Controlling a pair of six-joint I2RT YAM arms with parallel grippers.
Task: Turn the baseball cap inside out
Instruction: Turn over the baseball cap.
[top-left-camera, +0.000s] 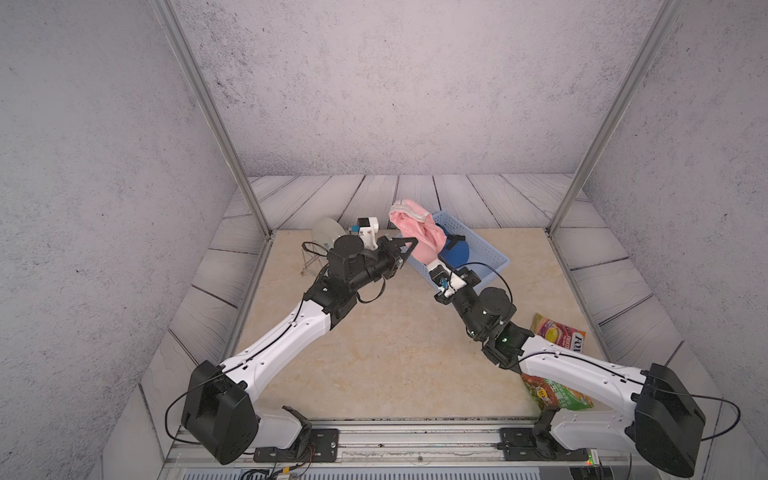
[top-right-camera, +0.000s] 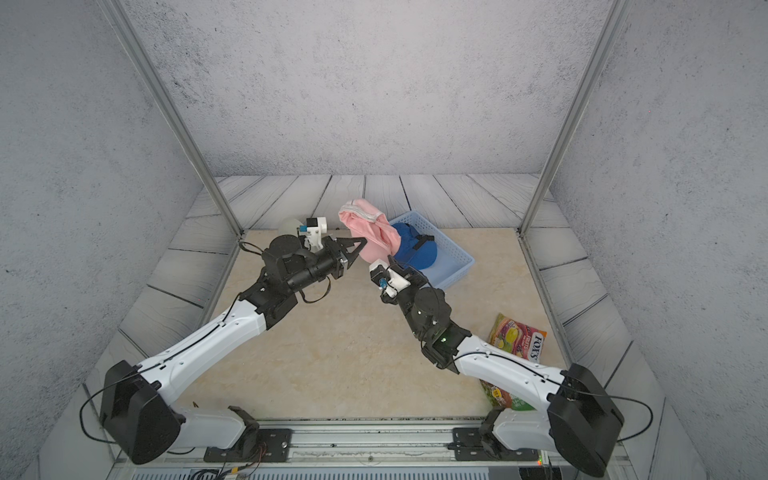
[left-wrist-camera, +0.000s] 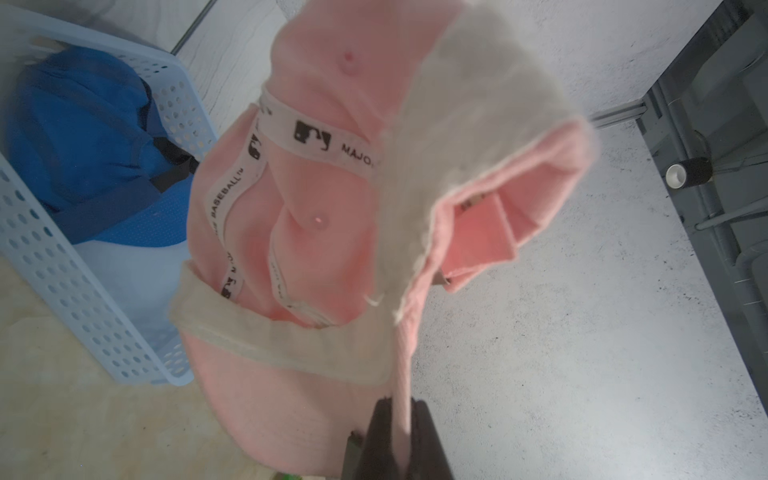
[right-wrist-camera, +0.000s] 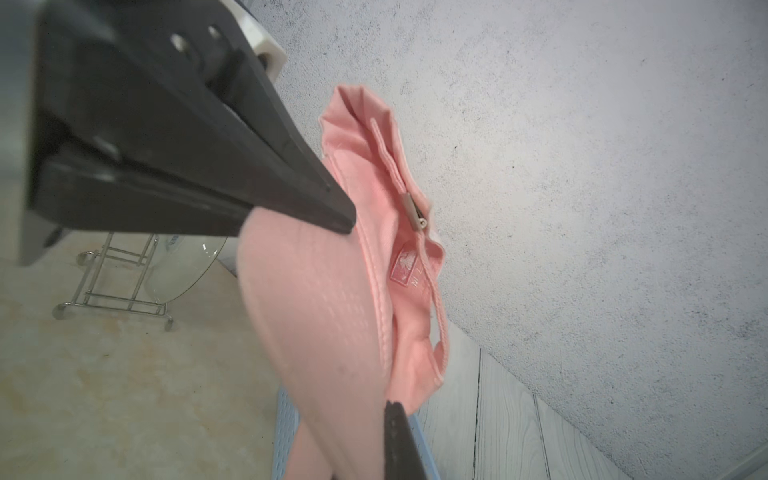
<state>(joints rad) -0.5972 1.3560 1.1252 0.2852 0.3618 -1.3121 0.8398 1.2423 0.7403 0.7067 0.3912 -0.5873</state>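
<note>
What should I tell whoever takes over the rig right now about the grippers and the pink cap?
Left gripper: shut on the pink cap, pinching its cloth edge.
Right gripper: shut on the brim.
Cap: held in the air between both arms, beside the basket, which holds a blue cap.
Done: cap is lifted; seam tape and sweatband face the left wrist camera, so the inside is exposed.
Left: I cannot tell whether it is fully turned. Check it, finish pushing it through if needed, then set it down.
</note>
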